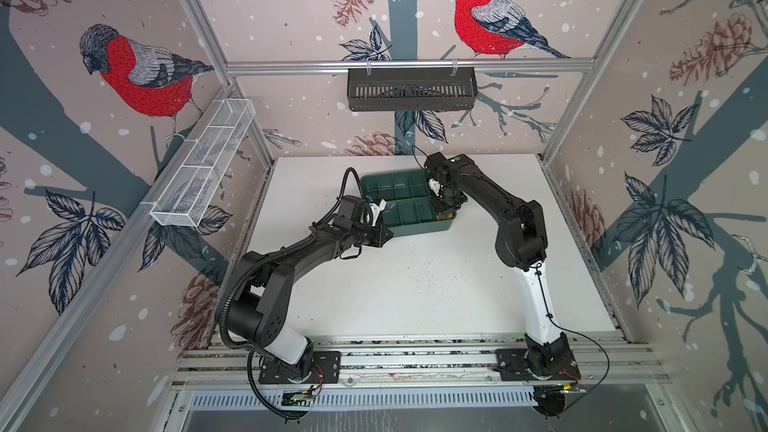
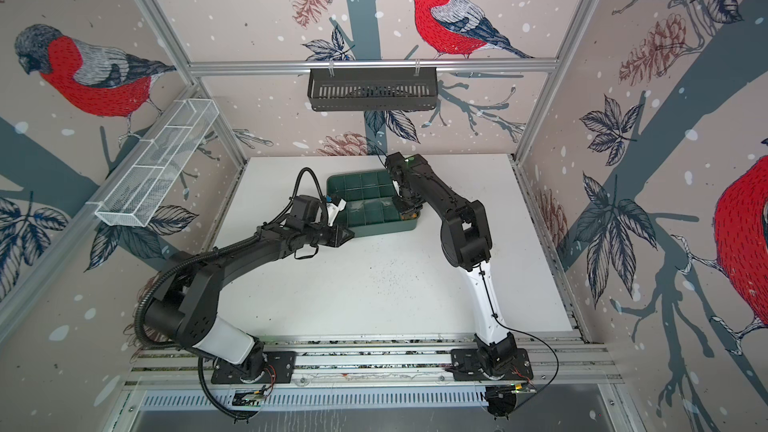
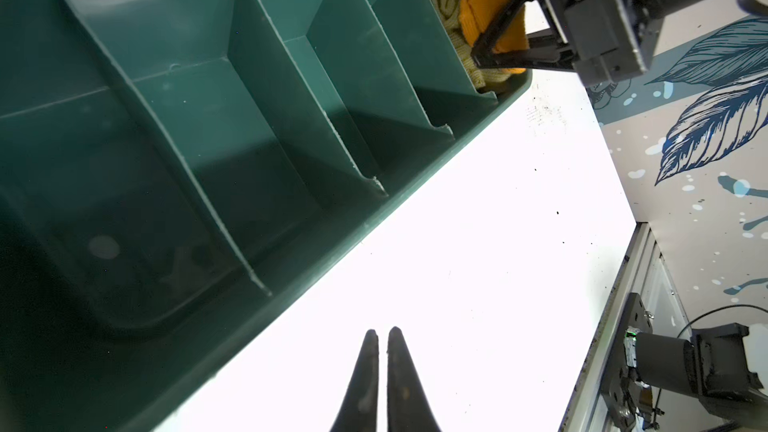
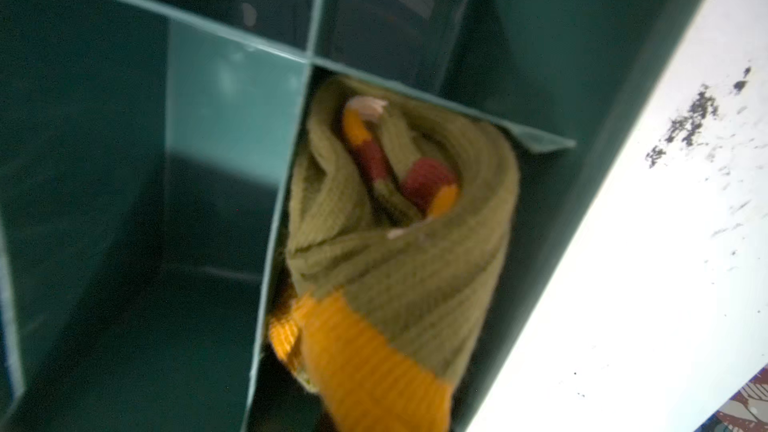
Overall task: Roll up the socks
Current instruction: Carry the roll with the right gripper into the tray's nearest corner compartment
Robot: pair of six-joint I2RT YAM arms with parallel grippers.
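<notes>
Only the right wrist view is showing the socks (image 4: 395, 263) whole: they are sitting as a rolled bundle in a corner compartment of the tray (image 4: 582, 35). The left wrist view is showing the right gripper (image 3: 478, 58) reaching into that compartment, fingers clamped on the socks' orange end. It is also showing the left gripper (image 3: 382, 332) hanging just outside the tray's long wall, fingers together. In both top views only an orange scrap is peeking out.

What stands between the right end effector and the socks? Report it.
Nothing visible does. The right end effector is closed on the orange end of the socks. The roll sits in a corner compartment of the green tray, with the dividers beside it, not in between.
</notes>
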